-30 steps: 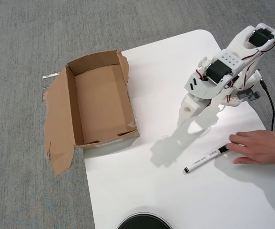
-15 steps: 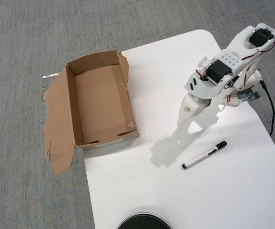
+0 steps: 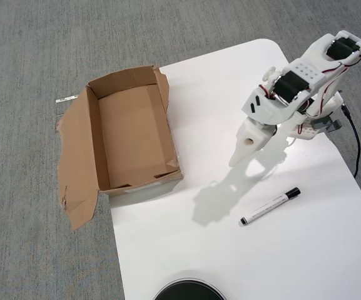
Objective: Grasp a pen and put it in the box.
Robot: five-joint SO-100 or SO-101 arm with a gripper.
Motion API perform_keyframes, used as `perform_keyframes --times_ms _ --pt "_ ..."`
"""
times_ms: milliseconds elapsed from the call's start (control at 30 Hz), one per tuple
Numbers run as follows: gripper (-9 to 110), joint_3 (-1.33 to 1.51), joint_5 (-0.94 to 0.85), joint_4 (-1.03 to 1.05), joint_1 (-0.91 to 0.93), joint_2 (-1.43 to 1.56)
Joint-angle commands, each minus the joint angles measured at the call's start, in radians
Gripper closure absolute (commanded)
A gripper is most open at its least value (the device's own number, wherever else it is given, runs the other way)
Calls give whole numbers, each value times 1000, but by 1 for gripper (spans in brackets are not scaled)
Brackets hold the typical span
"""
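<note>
Pen [image 3: 271, 207] lies flat on the white table [image 3: 293, 262], lower right of the frame. It runs diagonally, black cap toward the upper right, other end toward the lower left. Small dark print along the white barrel; too small to read. Nothing touches it.

Gripper [image 3: 236, 159] hangs above and to the left of the pen, clear of it, tip pointing down-left. Fingers appear pressed together into one white wedge, nothing between them. A round hole shows on the side of the wedge. Its shadow falls on the table between gripper and pen.

Arm [image 3: 299, 84] is white with black servo blocks and red wires, reaching in from the upper right corner. A black cable [image 3: 354, 140] trails down the table's right edge from its base.

Box [image 3: 133, 134] sits in the left half of the frame, well apart from the pen. Brown cardboard, open top, empty inside. It rests on the table's left end; only its left flap sticks out over the grey carpet [image 3: 42, 50]. A ragged torn flap spreads out flat along its left side. No print visible on it.

Round black object [image 3: 188, 291] is cut off by the bottom edge, on the table.
</note>
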Motion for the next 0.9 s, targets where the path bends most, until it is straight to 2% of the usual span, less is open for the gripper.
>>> perform_keyframes --times_ms 0,133,233,700,867 --pt "79 -156 -357 -21 16 0" --pt "79 -211 -631 -23 7 0" --pt "79 -199 -716 -14 -15 3" --pt "79 -58 -719 -8 -390 2" --pt "79 10 -719 -20 -450 0"
